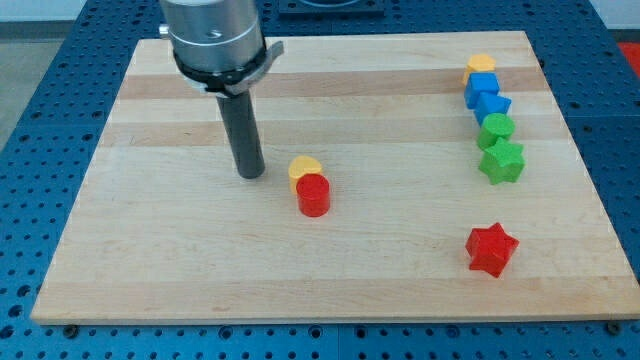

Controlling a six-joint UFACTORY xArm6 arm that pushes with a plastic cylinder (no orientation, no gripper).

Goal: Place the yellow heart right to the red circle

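The yellow heart (304, 167) lies near the board's middle, touching the red circle (314, 195) on its upper-left side. The red circle is a short red cylinder just below and slightly right of the heart. My tip (250, 174) rests on the wooden board (150, 250) to the left of the yellow heart, with a small gap between them. The rod rises straight up to the arm's grey body at the view's top.
At the view's right, a column runs from top to bottom: a yellow block (481, 65), a blue cube (481, 88), a blue triangular block (492, 106), a green circle (495, 129) and a green star (501, 161). A red star (491, 249) lies at lower right.
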